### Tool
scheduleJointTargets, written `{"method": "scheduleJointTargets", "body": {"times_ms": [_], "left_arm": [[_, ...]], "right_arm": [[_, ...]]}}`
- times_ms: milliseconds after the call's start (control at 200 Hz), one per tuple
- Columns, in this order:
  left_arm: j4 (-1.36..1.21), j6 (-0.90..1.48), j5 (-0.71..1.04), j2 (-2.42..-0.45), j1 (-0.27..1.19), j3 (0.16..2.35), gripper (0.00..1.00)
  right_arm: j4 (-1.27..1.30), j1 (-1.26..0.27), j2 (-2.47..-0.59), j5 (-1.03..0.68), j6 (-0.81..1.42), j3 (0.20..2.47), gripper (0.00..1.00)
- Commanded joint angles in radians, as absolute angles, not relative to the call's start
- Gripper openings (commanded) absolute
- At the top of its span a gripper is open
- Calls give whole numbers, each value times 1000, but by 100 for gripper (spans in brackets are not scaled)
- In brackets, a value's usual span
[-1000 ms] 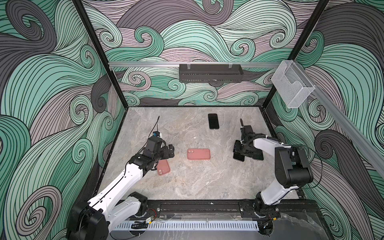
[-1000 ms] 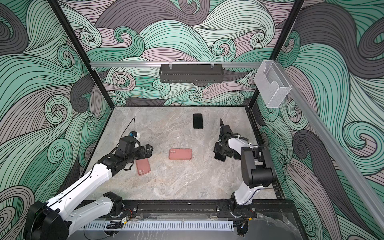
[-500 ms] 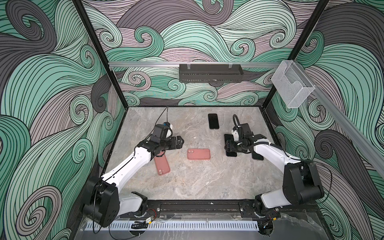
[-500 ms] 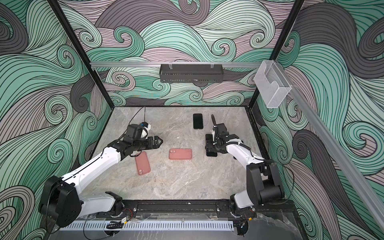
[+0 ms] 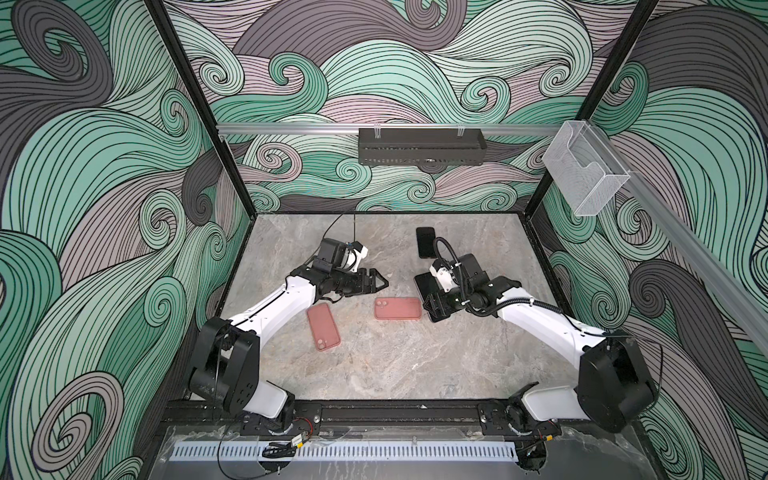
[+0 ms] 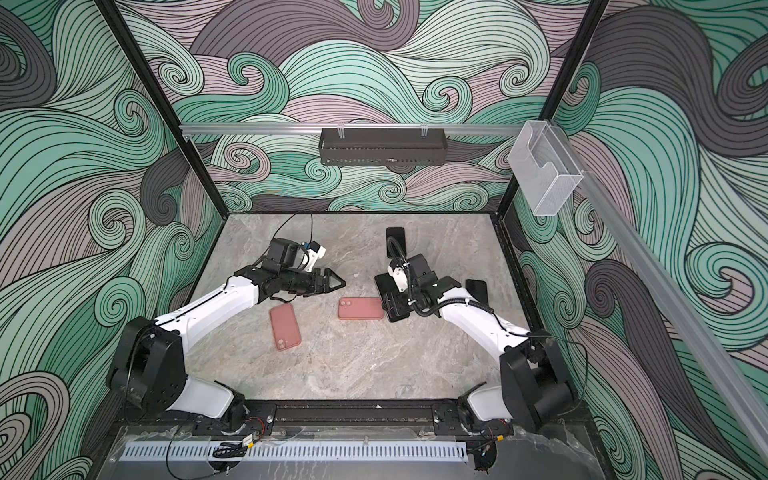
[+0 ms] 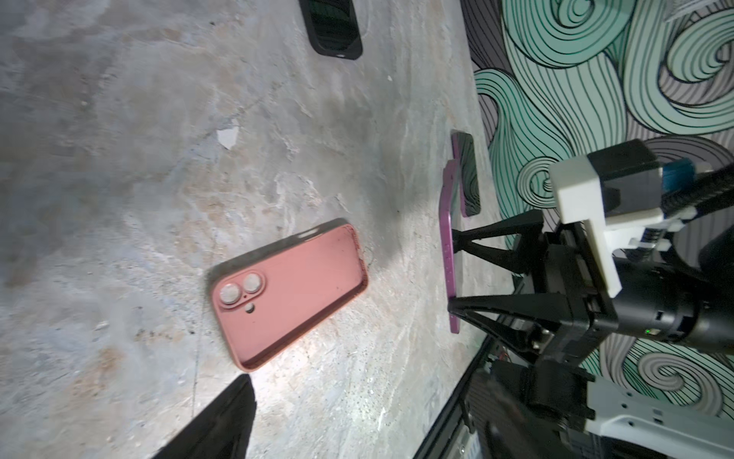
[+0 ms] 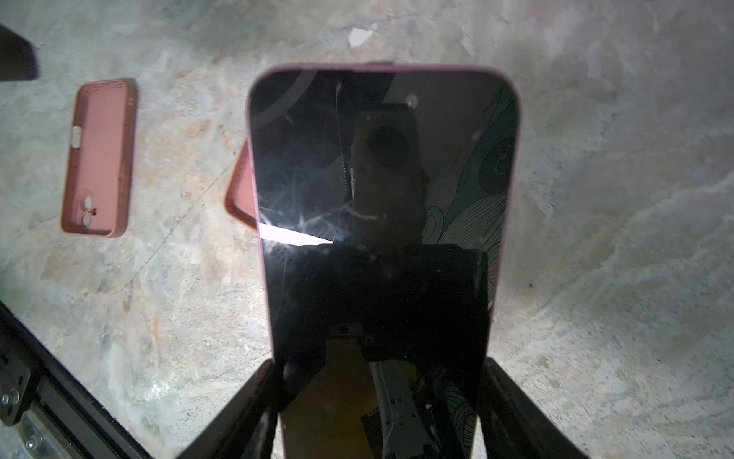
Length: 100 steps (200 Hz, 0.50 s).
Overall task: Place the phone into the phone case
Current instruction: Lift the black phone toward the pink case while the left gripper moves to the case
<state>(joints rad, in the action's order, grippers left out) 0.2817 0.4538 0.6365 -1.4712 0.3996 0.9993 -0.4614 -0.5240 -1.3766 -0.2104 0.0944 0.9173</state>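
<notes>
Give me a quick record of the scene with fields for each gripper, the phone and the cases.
left gripper: open, empty, above the table
right gripper: shut on phone
phone: held off the table, screen up, beside centre case
centre case: flat, hollow side up, empty
left case: flat, hollow side up, empty
back phone: flat on table
right phone: flat on table

no readable text, labels, or signs

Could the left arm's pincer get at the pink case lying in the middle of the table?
Probably yes. The left pincer hangs open close to the middle case, with only bare table between. The right pincer holds a phone at the case's other end, which might crowd it.
</notes>
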Motion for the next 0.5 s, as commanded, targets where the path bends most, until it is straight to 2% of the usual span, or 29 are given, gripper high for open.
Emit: {"method": "scheduleJointTargets", "body": {"times_ms": [0, 200, 496], "left_arm": [[234, 453, 772, -1487, 396, 1028, 85], [209, 486, 815, -1514, 400, 1034, 76], [178, 492, 891, -1522, 412, 1040, 74]], "right_arm": [[-405, -560, -1325, -220, 41, 917, 29], [-433, -625, -1312, -195, 11, 961, 29], [-428, -707, -1327, -171, -13, 1006, 30]]}}
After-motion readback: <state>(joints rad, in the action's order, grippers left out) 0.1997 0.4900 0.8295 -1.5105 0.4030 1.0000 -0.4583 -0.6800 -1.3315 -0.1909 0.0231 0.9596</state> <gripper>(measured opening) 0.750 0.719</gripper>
